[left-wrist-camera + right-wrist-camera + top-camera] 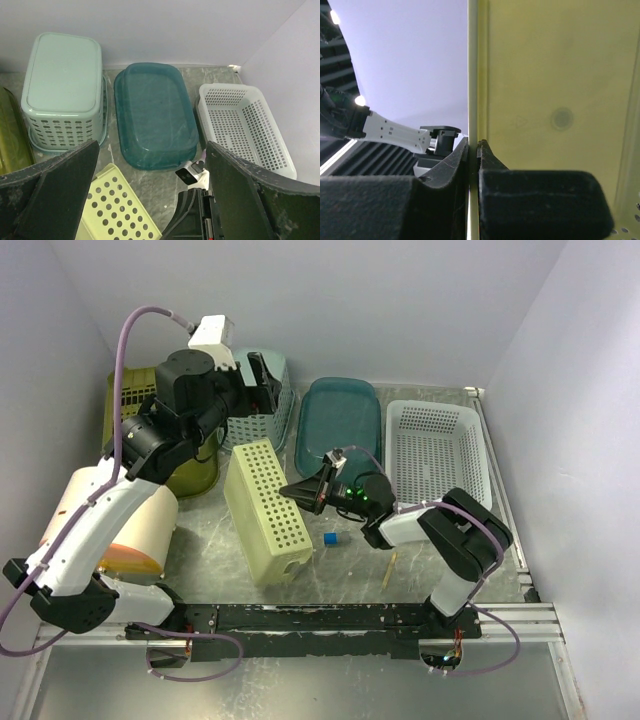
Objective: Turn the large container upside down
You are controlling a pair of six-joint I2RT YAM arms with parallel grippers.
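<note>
A pale yellow perforated container [265,510] stands tipped on its side in the middle of the table, its holed wall facing up. My right gripper [302,491] is shut on its rim from the right. In the right wrist view the jaws [474,150] pinch the thin rim, and the container's smooth yellow bottom [555,100] fills the right side. My left gripper [252,385] is open and empty, raised above the back left. In its wrist view [152,200] a corner of the yellow container [115,210] shows between the fingers.
A mint basket [262,400] and a teal tub [338,420] lie upside down at the back. A white basket [437,455] stands upright on the right. An olive container [140,420] and a tan cylinder [120,525] are on the left. A blue cube [329,539] lies near the yellow container.
</note>
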